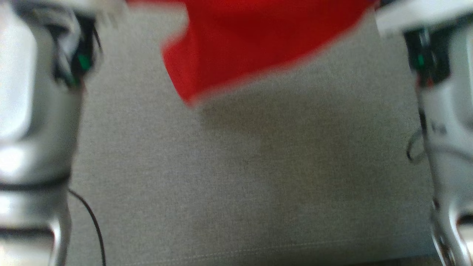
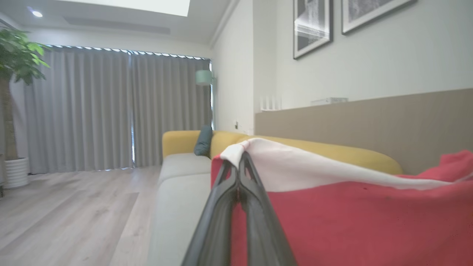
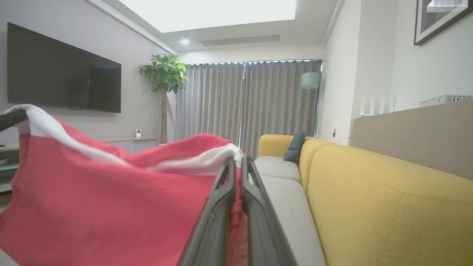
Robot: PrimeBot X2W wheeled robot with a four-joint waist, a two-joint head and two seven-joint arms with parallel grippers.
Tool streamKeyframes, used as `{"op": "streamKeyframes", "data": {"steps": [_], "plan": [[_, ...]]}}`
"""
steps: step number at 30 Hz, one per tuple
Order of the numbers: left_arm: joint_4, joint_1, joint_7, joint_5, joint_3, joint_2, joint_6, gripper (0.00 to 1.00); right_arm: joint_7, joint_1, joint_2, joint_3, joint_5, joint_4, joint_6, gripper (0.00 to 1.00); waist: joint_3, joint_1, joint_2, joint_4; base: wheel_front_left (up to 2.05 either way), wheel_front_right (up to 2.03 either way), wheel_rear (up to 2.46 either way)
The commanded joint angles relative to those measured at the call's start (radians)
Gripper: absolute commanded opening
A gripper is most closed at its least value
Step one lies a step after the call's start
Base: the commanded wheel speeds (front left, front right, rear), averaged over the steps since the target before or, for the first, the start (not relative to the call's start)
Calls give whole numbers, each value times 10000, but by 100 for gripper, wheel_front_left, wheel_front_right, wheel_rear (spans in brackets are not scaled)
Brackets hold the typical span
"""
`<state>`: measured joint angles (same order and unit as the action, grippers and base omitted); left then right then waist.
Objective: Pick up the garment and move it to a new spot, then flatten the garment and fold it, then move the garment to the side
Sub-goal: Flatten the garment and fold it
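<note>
The garment [image 1: 251,44] is red cloth with a broad white band along its top edge; it hangs lifted and spread, sagging in the middle; the left gripper [image 2: 240,157] pinches one white corner, the right gripper [image 3: 238,162] the other; its blurred lower corner droops to a point above the grey sofa seat [image 1: 258,184], casting a shadow there.

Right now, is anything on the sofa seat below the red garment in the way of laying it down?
Nothing visible. The grey seat under the hanging garment looks bare; the teal cushion sits far along the sofa. The left hand and right hand grip its white edge.
</note>
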<state>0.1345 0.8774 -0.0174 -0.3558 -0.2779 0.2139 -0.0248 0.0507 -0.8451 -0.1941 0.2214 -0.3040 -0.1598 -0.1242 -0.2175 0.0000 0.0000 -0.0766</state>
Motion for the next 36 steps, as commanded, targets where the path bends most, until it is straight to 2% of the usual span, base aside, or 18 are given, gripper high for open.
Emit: {"op": "streamKeyframes", "data": {"steps": [1, 2, 3, 6, 9, 12, 16, 20, 28, 36], "plan": [[492, 1241, -398, 185, 486, 230, 14, 0, -619, -954, 482, 97, 408, -740, -65, 0, -555, 0, 0, -119, 0, 0, 0], [976, 1681, -626, 244, 496, 177, 28, 0, -973, -1367, 675, 26, 641, -1392, -65, 0, -645, 0, 0, -114, 0, 0, 0], [976, 1681, -626, 244, 496, 177, 28, 0, -973, -1367, 675, 26, 641, -1392, -65, 0, -645, 0, 0, -114, 0, 0, 0], [2303, 2622, -1261, 265, 529, -70, 59, 0, -1947, -2238, 1132, -309, 1266, -3157, -65, 0, -956, 0, 0, -31, 0, 0, 0], [3604, 2849, -1862, 118, 399, -530, 242, 0, -2744, -2654, 1383, -611, 1838, -5057, -65, 0, -1438, 0, 0, 208, 0, 0, 0], [4074, 2494, -2154, -4, 265, -793, 489, 0, -2985, -2506, 1426, -530, 1979, -6032, -65, 0, -1767, 0, 0, 404, 0, 0, 0], [4095, 1805, -2378, -137, 276, -892, 788, 0, -3108, -2009, 1435, -328, 1508, -6440, -65, 0, -1925, 0, 0, 519, 0, 0, 0], [3412, 940, -2434, -256, 535, -841, 935, 0, -3120, -1276, 1436, -683, 1007, -5555, -65, 0, -1864, 0, 0, 433, 0, 0, 0], [694, -1968, -2442, -155, 1108, -852, 1072, 0, -3123, 1318, 1438, -680, 633, -3019, -65, 0, -1129, 0, 0, 272, 0, 0, 0], [-1585, -5448, -2443, -45, 762, -1031, 1149, 0, -3124, 4668, 1438, -470, 953, -693, -65, 0, 150, 0, 0, 485, 0, 0, 0]]}}
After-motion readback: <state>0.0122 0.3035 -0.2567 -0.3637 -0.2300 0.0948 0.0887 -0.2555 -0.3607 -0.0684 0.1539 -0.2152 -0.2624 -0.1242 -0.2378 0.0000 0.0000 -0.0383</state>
